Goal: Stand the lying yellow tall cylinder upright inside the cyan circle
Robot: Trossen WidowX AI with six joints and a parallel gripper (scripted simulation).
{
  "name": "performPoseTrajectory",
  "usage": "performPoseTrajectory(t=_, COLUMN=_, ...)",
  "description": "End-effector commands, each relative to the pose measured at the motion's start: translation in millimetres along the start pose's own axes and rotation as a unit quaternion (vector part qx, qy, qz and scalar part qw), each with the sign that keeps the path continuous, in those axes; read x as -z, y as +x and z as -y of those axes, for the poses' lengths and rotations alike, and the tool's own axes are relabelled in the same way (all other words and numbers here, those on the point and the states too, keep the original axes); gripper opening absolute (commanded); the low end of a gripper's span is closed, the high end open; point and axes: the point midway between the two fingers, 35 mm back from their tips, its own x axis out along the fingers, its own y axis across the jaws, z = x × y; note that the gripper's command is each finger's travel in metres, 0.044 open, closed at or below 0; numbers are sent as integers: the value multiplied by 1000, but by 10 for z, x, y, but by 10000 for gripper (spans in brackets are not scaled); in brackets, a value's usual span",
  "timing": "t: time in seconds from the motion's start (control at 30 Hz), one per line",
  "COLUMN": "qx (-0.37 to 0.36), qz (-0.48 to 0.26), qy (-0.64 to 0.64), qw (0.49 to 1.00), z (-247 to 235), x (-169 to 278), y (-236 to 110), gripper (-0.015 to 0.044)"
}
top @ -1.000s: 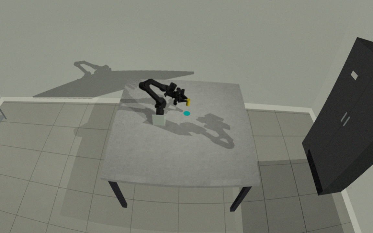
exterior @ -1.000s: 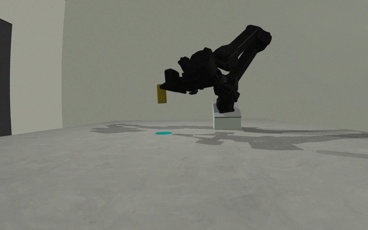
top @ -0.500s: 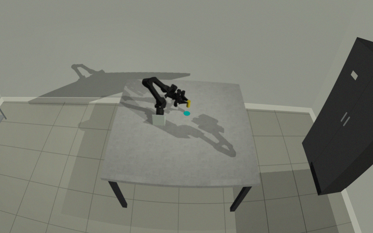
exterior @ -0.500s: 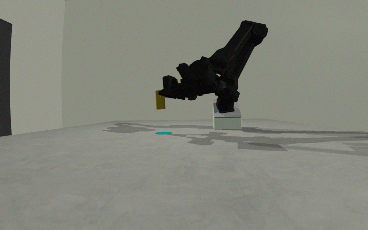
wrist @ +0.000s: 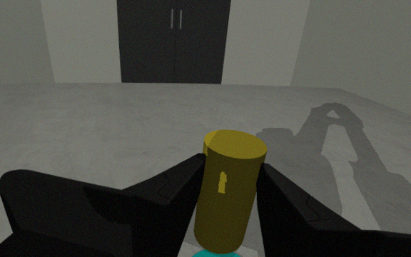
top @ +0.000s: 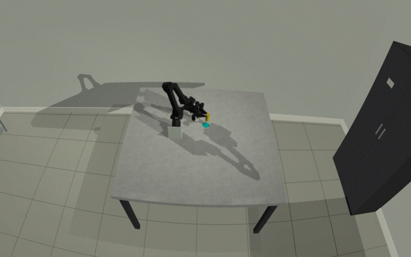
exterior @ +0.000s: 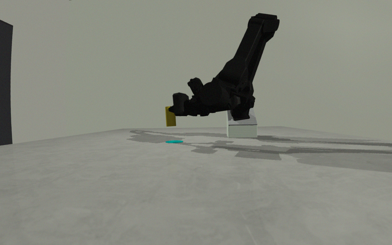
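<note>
Both fingers of the gripper (wrist: pixel 230 171) pinch the upright yellow cylinder (wrist: pixel 228 193) near its top, seemingly rigid, smooth, likely slip-prone.

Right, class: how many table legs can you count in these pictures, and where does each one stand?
2. In the top view, one leg stands under the table's near left corner, the other under its near right corner. The far legs are hidden by the tabletop.
</note>
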Motion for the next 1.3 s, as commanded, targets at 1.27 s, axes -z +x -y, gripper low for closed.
performPoseTrajectory(t=1.27, qx=-5, qz=2, qy=-3, qw=1000, z=88, x=522, y=-7, gripper=210)
